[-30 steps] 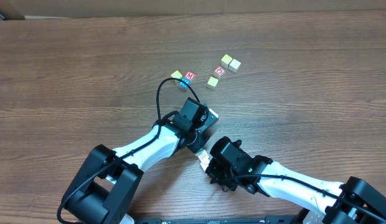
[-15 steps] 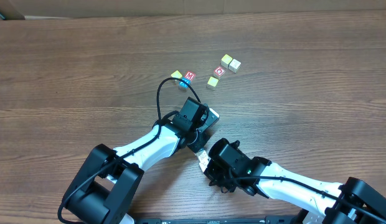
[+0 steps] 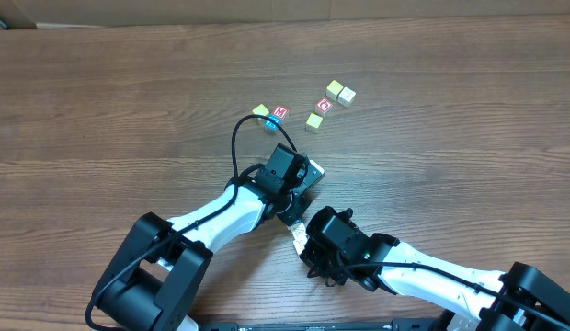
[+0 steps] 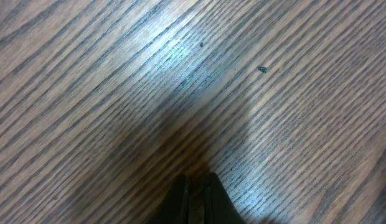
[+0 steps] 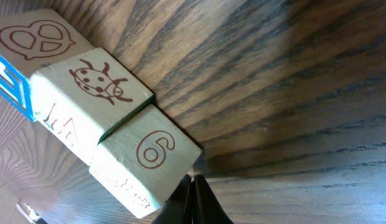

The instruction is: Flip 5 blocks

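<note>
In the right wrist view three pale blocks lie in a touching row: one printed with a 6 (image 5: 146, 160), one with a ladybug (image 5: 93, 93), and one with a pretzel (image 5: 37, 38) and a blue side. My right gripper (image 5: 194, 185) is shut and empty, its tips at the 6 block's near corner. Overhead, only a pale sliver of these blocks (image 3: 298, 233) shows beside the right wrist. My left gripper (image 4: 194, 185) is shut over bare wood with the pale blocks close by. Several more blocks lie farther back, among them a red M block (image 3: 280, 112) and a red O block (image 3: 324, 105).
The two wrists sit close together near the table's middle front, the left wrist (image 3: 287, 175) just behind the right wrist (image 3: 331, 244). A black cable (image 3: 244, 138) loops from the left arm toward the far blocks. A yellow block (image 3: 334, 88) and a cream block (image 3: 347, 96) touch at the back.
The right wrist has crept slightly to the left and toward the table's front. The left arm and the far blocks have not moved.
</note>
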Controlling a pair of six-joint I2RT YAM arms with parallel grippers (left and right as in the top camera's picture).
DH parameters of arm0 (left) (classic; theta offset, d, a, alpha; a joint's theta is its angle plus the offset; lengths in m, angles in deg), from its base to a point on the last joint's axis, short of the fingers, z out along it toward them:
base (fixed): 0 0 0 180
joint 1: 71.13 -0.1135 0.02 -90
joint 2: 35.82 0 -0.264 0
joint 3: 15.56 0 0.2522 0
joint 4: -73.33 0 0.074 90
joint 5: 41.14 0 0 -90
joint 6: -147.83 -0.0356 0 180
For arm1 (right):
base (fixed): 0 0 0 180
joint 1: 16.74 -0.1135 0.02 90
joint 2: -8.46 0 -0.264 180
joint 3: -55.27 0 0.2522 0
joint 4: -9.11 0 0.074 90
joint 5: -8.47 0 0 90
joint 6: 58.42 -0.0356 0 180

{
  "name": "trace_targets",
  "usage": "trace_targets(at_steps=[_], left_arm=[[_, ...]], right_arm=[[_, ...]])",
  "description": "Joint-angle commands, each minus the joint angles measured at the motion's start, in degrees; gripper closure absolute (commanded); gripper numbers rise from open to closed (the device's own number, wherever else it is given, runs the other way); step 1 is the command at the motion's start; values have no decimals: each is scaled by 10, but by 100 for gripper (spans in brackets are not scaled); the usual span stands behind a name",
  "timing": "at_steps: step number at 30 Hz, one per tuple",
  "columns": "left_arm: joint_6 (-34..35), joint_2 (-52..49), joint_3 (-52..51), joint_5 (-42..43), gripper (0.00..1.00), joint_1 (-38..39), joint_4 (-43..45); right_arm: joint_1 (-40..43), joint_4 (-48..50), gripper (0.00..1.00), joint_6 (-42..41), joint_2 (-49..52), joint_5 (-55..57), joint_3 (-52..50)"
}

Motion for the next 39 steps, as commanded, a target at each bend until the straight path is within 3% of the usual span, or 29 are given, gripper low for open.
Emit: trace_targets(at_steps=[1, 39], left_arm=[[2, -28, -21, 24, 96, 19, -10], [2, -28, -21, 24, 96, 25, -3]], right_arm=[[-5, 9, 96, -8, 1, 13, 2], [-6, 6, 96, -8, 2, 26, 2]])
